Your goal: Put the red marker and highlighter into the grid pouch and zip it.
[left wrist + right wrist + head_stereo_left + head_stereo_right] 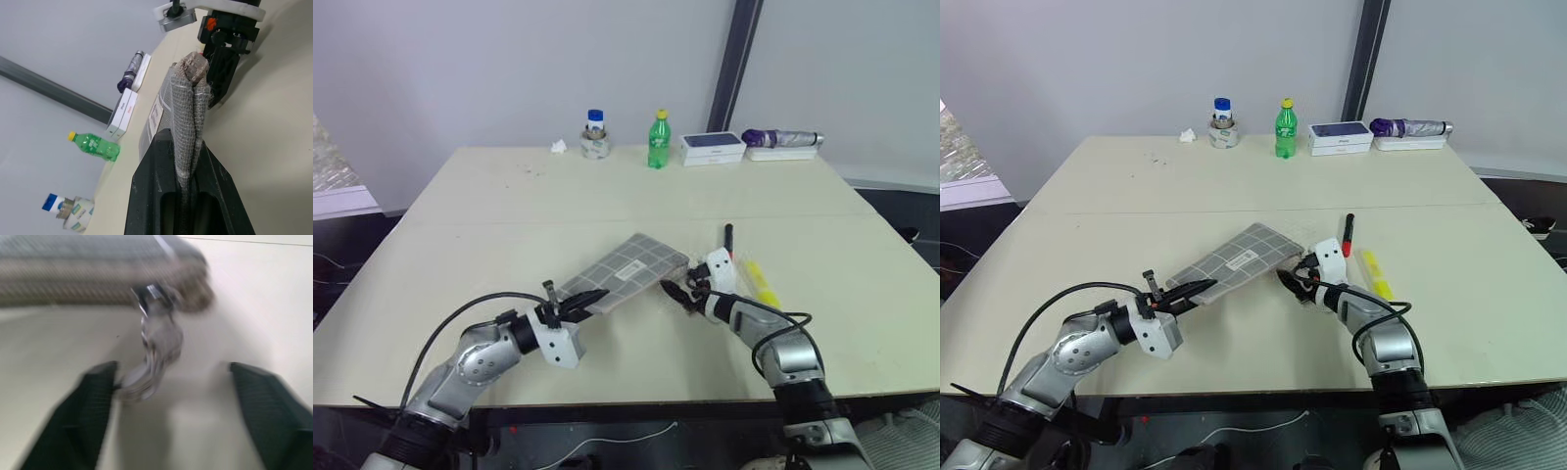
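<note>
The grid pouch (631,264) lies slanted at mid-table, its near end lifted slightly. My left gripper (597,297) is shut on that near end; the left wrist view shows the fabric (190,107) pinched between the fingers (156,166). My right gripper (677,294) sits at the pouch's far right corner, open, and the zipper pull cord (156,352) hangs between its fingers (93,406). Beyond that gripper the red marker (728,238) lies on the table. The yellow highlighter (759,282) rests to the right of the gripper.
Along the table's far edge stand a tape roll with a blue-capped jar (595,137), a green bottle (659,142), a white box (713,147) and a purple umbrella (783,139). A crumpled paper (558,147) lies near the tape roll.
</note>
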Action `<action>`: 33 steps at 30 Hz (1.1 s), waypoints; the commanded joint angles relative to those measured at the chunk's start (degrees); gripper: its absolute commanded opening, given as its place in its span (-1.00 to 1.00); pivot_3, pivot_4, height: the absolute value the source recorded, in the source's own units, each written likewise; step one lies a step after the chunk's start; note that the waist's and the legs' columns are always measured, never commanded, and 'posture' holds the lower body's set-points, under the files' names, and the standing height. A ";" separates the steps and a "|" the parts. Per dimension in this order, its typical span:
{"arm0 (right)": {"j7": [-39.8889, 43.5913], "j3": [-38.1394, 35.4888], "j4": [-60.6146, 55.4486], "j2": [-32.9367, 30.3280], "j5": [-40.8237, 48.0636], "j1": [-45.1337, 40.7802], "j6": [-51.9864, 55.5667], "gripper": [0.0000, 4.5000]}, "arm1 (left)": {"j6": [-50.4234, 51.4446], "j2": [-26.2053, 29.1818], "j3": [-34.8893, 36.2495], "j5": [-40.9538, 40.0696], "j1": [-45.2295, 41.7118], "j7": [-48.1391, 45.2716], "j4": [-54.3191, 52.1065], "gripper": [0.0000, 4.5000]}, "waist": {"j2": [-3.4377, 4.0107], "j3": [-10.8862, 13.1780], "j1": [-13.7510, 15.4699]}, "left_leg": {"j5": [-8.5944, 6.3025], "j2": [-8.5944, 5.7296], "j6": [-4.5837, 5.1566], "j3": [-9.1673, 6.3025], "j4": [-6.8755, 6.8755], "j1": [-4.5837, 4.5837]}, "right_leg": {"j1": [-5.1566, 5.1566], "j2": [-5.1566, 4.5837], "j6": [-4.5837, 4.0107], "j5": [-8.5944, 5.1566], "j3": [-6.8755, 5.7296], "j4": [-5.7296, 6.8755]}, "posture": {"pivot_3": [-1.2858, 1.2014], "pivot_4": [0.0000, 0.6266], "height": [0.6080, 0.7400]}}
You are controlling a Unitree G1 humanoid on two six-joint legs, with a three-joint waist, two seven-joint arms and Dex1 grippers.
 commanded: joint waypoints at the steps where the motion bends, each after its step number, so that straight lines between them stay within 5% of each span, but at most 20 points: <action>1: 0.86 -1.34 -2.16 -0.20 1.94 -0.18 -0.38 -0.27 | -0.11 -0.31 0.96 -0.19 0.45 0.89 -1.90 -1.00 | 0.00 0.00 0.00 | 0.00 0.00 0.00 0.00 0.00 0.00 | 0.00 0.00 0.00 0.00 0.00 0.00 | 0.03 -0.52 1.00; 4: 0.92 -1.51 -2.42 -0.21 2.44 -0.19 -0.29 -0.96 | -0.20 -0.43 0.95 0.02 1.05 0.96 -2.00 -1.00 | 0.00 0.00 0.01 | 0.00 0.00 0.00 0.00 0.00 0.00 | 0.00 0.00 0.00 0.00 0.00 0.00 | 0.03 -0.52 1.00; 5: 0.89 -1.78 -2.43 0.09 3.12 -0.26 0.04 -0.99 | -0.25 -0.41 0.90 0.15 1.27 0.93 -1.97 -1.00 | 0.00 0.00 0.02 | 0.00 0.01 0.00 0.00 0.00 0.00 | 0.00 0.00 0.00 0.00 0.00 0.00 | 0.03 -0.52 1.00; 13: 1.44 -1.56 -3.98 -0.79 3.93 0.45 0.54 -0.99 | -0.14 -0.22 1.36 0.29 1.82 1.08 -1.30 -1.00 | 0.00 0.00 0.05 | 0.00 0.01 0.00 0.00 0.00 0.00 | 0.00 0.00 0.00 0.00 0.00 0.00 | 0.03 -0.52 1.00; 21: 8.73 -1.94 -11.63 -9.82 6.86 4.95 3.03 -0.99 | 0.28 -0.35 1.41 1.98 1.95 2.34 -0.34 -1.00 | 0.00 0.01 0.13 | -0.01 0.01 0.02 0.00 -0.01 -0.01 | 0.01 -0.03 0.00 0.00 0.00 -0.03 | 0.03 -0.52 1.00; 28: 16.63 12.08 -19.98 -17.59 -1.41 9.03 -0.84 -0.99 | 0.05 -1.52 -0.21 3.78 1.57 2.74 1.67 -1.00 | 0.00 0.01 0.05 | -0.01 0.02 0.01 0.01 -0.01 -0.01 | -0.01 0.00 0.00 0.00 0.00 -0.02 | 0.03 -0.52 1.00; 33: 15.49 16.48 -21.90 -17.05 -6.36 5.66 -2.73 -0.99 | 0.14 -2.18 -1.53 5.28 0.94 2.54 3.52 -1.00 | -0.02 0.01 0.08 | -0.01 0.01 0.01 -0.01 0.03 -0.01 | 0.02 0.00 0.00 0.00 -0.01 -0.02 | 0.03 -0.52 1.00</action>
